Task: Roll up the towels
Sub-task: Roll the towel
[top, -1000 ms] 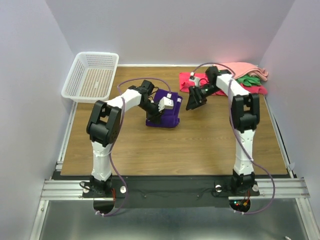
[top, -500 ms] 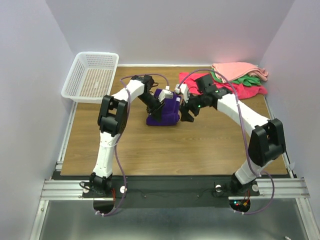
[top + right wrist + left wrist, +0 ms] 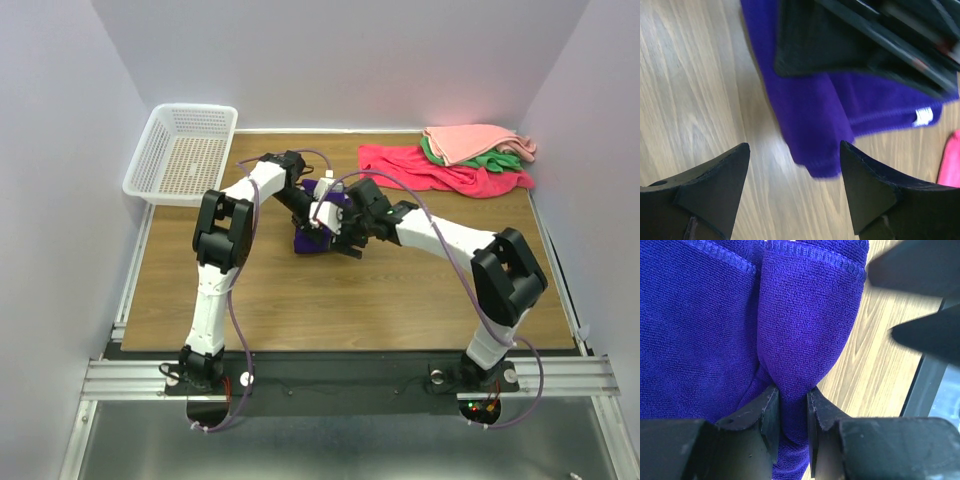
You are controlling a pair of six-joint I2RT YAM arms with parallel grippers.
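The deep purple towel (image 3: 309, 240) lies bunched at the middle of the wooden table, mostly hidden by both arms. My left gripper (image 3: 318, 218) is shut on a fold of the purple towel (image 3: 805, 325), pinched between its fingers (image 3: 771, 412). My right gripper (image 3: 345, 240) is open, its jaws wide apart just above the table beside the towel's lower corner (image 3: 815, 135). The towel's small white tag (image 3: 923, 116) shows in the right wrist view. The red towel (image 3: 420, 168), salmon-pink towel (image 3: 470, 138) and green towel (image 3: 500, 159) lie piled at the back right.
A white mesh basket (image 3: 185, 152) stands at the back left corner. Bare wood table (image 3: 400, 290) lies in front of the towel. White walls enclose the table on three sides.
My right arm swung left from near the red towel to the purple towel, gripper still open. My left gripper stayed on the purple towel, shifting slightly.
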